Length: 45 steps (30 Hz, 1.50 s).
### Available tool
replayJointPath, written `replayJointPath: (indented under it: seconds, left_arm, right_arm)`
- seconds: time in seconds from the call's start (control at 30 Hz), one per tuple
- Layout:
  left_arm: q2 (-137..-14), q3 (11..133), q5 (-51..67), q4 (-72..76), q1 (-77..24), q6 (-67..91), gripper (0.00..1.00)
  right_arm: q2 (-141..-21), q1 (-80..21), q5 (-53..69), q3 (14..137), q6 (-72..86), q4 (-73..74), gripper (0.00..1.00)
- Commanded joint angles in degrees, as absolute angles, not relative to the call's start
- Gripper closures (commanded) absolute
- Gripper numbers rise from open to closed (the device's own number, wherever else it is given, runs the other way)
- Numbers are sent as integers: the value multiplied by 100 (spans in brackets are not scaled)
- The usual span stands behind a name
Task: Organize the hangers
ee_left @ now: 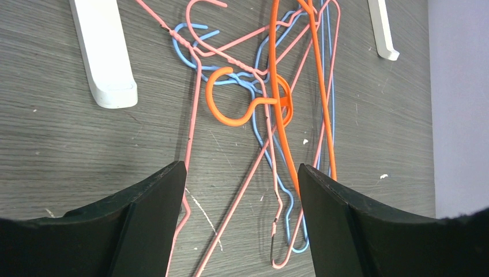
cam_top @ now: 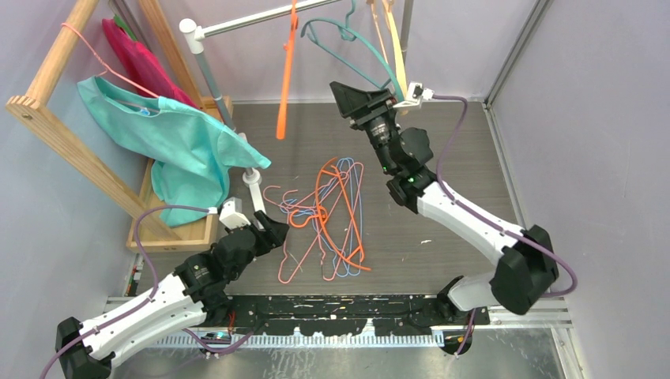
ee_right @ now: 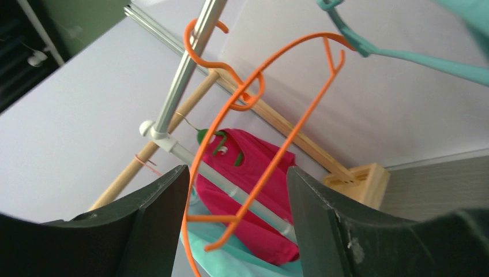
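- Left wrist view: the left gripper point(ee_left: 241, 173) hovers low over the table point(ee_left: 57, 150), jaws spread wide with nothing between them.
- Just beyond its tips lies the tangle of hangers point(cam_top: 324, 213). Pink wire hangers point(ee_left: 194, 115) and light-blue ones are interlaced with an orange plastic hanger point(ee_left: 275, 57).
- Handling, as judged: all are light. The wire ones look thin and springy, and apt to snag and drag their neighbours. The plastic one looks stiffer, and its neck just under the hook seems the surest hold.
- The right gripper point(ee_right: 237, 173) is raised near the silver rail point(ee_right: 188, 63), jaws apart and empty.
- Farthest, a second orange hanger point(cam_top: 286, 79) and a teal hanger point(ee_right: 403, 55) hang from that rail.
- Brands, labels, writing: none legible in any view.
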<state>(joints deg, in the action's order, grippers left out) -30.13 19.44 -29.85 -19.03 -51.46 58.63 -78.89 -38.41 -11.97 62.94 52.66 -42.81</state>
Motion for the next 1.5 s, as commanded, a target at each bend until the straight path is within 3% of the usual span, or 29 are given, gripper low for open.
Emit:
replayJointPath:
  seconds: [0.0, 0.27, 0.5, 0.77, 1.47]
  left_arm:
    - [-3063, 2101, -3238, -1912, -5125, 5776, 25]
    - [-3290, 2189, -3346, -2224, -5126, 5815, 19]
    - [-3519, 2449, -3428, -2502, -5124, 5570, 5]
    - [-3842, 2654, -3394, -2621, -5124, 5520, 2]
    - [-3817, 2623, -3409, -2979, -5126, 5623, 2]
  right_arm:
    - [-7234, -3962, -1366, 5792, 4652, -3713, 31]
    - [-6535, -5243, -2061, 4865, 2845, -1387, 32]
    - [-6558, -6274, -2426, 4233, 2269, 379, 35]
    - [-6753, -6449, -2173, 3678, 2355, 467, 38]
    - [-8339, -6522, -1559, 3969, 2298, -178, 48]
